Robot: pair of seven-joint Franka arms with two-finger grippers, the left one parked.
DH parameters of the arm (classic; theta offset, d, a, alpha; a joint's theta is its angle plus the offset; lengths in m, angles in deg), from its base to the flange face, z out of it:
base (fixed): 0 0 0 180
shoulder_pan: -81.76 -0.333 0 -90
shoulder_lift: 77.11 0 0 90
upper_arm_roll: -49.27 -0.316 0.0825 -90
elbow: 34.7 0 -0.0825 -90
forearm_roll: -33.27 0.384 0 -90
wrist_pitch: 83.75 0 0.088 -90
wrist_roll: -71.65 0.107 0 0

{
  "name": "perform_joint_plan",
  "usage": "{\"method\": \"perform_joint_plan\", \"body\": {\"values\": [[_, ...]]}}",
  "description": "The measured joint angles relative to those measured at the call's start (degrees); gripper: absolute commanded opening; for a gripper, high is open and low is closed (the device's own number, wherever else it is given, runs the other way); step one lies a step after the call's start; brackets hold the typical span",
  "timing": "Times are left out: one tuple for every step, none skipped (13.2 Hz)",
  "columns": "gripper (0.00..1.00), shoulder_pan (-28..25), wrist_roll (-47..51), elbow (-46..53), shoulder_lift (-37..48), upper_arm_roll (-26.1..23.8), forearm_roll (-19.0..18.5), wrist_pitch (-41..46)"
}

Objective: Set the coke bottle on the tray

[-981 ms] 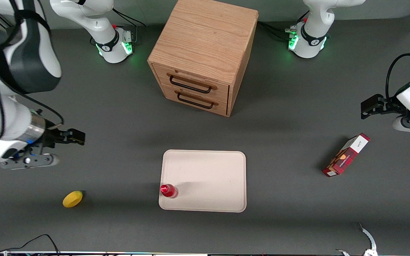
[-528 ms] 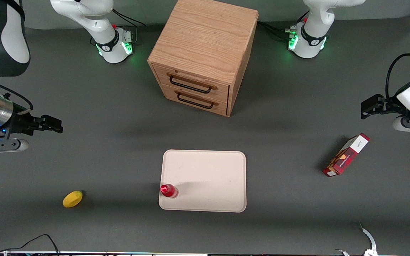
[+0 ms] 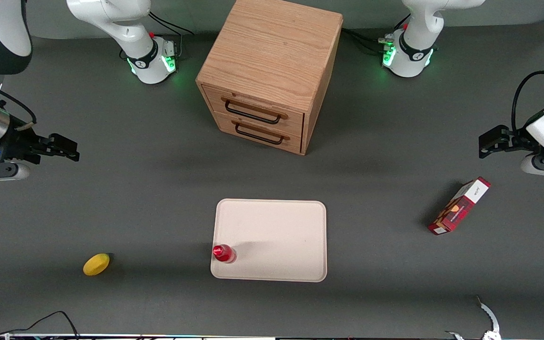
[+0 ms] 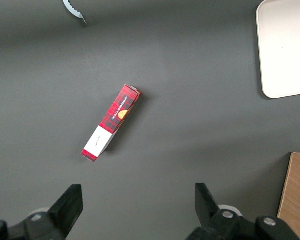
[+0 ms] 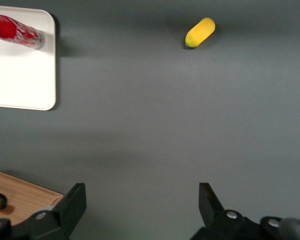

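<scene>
The small red coke bottle (image 3: 224, 253) stands upright on the cream-beige tray (image 3: 276, 236), at the tray's corner nearest the front camera on the working arm's side. It also shows in the right wrist view (image 5: 15, 31) on the tray (image 5: 20, 75). My right gripper (image 3: 62, 147) is high above the bare table toward the working arm's end, well away from the tray. Its jaws are wide open with nothing between them (image 5: 142, 197).
A yellow lemon (image 3: 96, 264) lies on the table toward the working arm's end, near the front camera. A wooden two-drawer cabinet (image 3: 272, 71) stands farther from the camera than the tray. A red-and-white carton (image 3: 459, 206) lies toward the parked arm's end.
My right gripper has moved away from the tray, toward the working arm's end and farther from the front camera. The bottle stays put on the tray.
</scene>
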Motion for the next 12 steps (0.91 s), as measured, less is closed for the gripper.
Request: {"method": "perform_joint_plan", "body": {"values": [[1.0,0.4,0.0,-0.1,0.2,0.6,1.1,0.0],[1.0,1.3,0.0,-0.1,0.2,0.7,1.7,0.0],[1.0,1.9,0.0,-0.2,0.2,0.7,1.9,0.0],[1.0,2.1,0.0,-0.2,0.2,0.7,2.0,0.0],[1.0,2.1,0.0,-0.2,0.2,0.6,2.0,-0.1],[1.0,2.1,0.0,-0.2,0.2,0.5,2.0,-0.1],[1.0,2.1,0.0,-0.1,0.2,0.5,2.0,-0.1],[1.0,2.1,0.0,-0.1,0.2,0.5,2.0,-0.1],[1.0,2.0,0.0,0.0,0.2,0.4,2.0,-0.2],[1.0,1.9,0.0,0.3,0.2,0.2,2.0,-0.3],[1.0,1.9,0.0,0.8,0.2,0.1,1.9,-0.4],[1.0,1.8,0.0,1.2,0.2,0.0,1.9,-0.4]]}}
